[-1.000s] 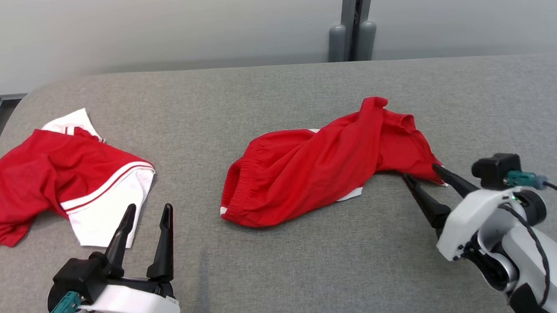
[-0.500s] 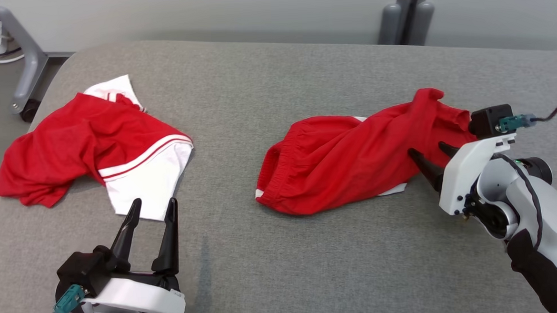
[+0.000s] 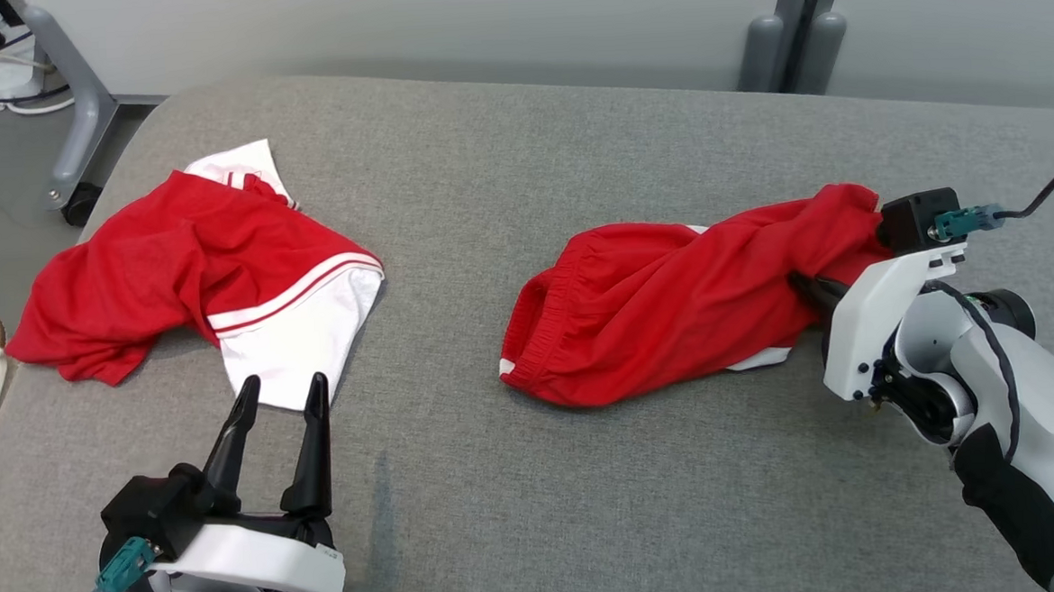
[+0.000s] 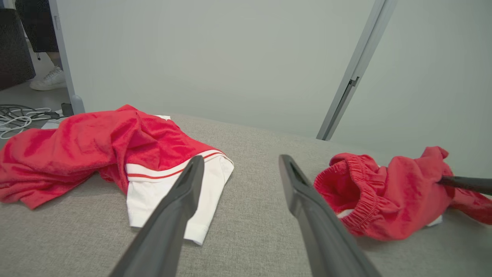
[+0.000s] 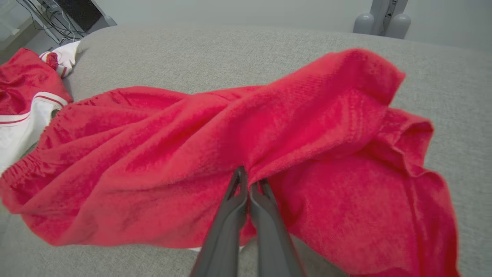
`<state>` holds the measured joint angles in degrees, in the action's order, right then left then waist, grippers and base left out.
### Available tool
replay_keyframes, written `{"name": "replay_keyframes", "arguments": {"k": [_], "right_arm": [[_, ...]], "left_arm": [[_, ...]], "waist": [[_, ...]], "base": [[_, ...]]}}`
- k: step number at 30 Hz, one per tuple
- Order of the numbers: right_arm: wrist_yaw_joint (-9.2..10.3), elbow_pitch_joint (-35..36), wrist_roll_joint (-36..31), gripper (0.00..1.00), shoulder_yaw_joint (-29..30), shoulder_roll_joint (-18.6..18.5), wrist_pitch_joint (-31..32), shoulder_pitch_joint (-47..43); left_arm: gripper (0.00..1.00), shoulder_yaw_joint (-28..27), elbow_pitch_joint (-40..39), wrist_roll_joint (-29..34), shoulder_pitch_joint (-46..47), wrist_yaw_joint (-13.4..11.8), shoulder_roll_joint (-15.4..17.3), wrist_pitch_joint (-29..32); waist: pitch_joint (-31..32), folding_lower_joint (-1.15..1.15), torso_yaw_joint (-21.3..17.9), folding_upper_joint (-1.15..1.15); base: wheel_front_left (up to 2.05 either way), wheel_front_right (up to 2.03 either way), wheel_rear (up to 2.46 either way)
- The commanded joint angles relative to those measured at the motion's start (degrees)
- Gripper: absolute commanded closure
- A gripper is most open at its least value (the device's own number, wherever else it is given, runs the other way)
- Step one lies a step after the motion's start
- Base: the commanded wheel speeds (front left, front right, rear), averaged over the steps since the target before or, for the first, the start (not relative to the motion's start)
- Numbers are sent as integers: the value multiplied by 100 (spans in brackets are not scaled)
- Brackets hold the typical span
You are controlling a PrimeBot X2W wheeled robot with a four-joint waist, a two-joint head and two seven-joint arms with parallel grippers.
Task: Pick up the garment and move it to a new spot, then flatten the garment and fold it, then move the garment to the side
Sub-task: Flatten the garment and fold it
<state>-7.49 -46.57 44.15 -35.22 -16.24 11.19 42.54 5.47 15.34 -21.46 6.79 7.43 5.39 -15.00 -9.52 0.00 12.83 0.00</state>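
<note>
Garment: crumpled red fabric shorts (image 3: 672,311), lying right of centre on grey fabric-covered worktop (image 3: 520,170). R gripper (image 5: 248,180) fingers pressed together, pinching shorts' right end. L gripper (image 3: 283,383) spread, nr front-left edge, just beside red-and-white garment (image 3: 201,277).

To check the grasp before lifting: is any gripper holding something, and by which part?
The right gripper is shut on the red shorts, pinching a fold near their leg end. The left gripper is open, holding nothing.

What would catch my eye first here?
Two bright red garments on the grey table: red shorts at the right, pinched in the shut right gripper, and a red-and-white garment at the left. The left gripper is open near its white part.
</note>
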Motion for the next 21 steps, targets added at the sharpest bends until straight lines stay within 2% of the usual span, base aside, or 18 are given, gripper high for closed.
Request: {"name": "replay_keyframes", "arguments": {"k": [1,9,11,14,21], "right_arm": [[-1,77,2,100,1,-99,-41,-112],[0,1044,82,100,68,-590,350,-547],[-1,1638,94,100,286,-856,748,-830],[-1,2006,61,100,470,-1038,1137,-1092],[0,3250,-170,100,1318,-1451,2812,-2231]], "left_arm": [[0,-24,-2,31,-49,11,38,-26],[0,-56,-24,138,-247,11,37,-27],[0,-48,-28,164,-307,11,21,-26],[0,-31,-26,183,-333,11,13,-27],[0,19,-6,178,-322,11,2,-26]], "waist": [[93,0,-107,0],[404,0,-558,0],[479,0,-713,0],[504,0,-770,0],[477,0,-784,0]], "base": [[0,0,0],[0,0,0],[0,0,0],[0,0,0],[0,0,0]]}}
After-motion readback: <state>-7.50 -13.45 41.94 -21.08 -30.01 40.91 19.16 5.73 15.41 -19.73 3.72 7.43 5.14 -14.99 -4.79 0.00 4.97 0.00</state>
